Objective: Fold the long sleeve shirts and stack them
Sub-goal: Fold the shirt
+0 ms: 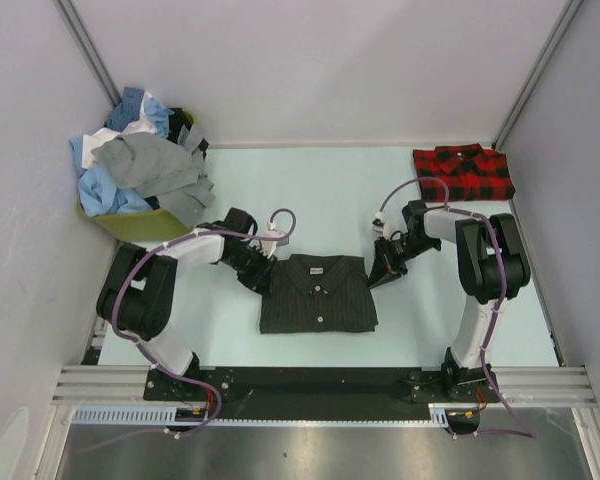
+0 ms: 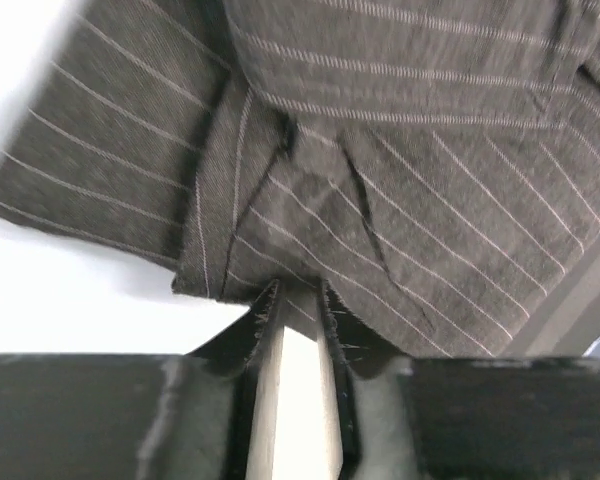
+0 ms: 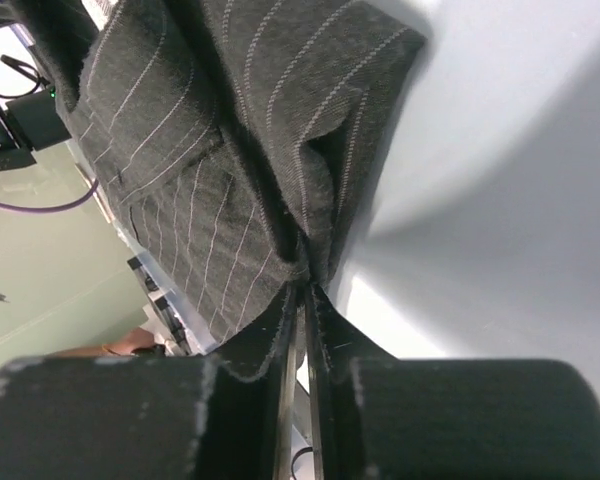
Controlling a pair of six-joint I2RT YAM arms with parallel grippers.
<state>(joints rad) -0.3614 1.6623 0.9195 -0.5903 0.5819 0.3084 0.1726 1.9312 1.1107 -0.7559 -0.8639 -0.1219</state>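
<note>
Between left hand (image 1: 263,274) and right hand (image 1: 381,271), the charcoal shirt (image 1: 318,296), a side edge at each.

Two folded shirts lie on one table (image 1: 310,190): one pinstriped shirt (image 1: 318,295) and one plaid shirt (image 1: 463,172). One basket (image 1: 130,225) holds a single heap (image 1: 140,160) of further shirts, too tangled to count, in three colours: blue, white and grey. Two arms stand at the near edge, one left arm (image 1: 145,295) and one right arm (image 1: 490,260). Each carries one gripper, two in all: the left gripper (image 1: 265,279) and the right gripper (image 1: 378,277).
</note>
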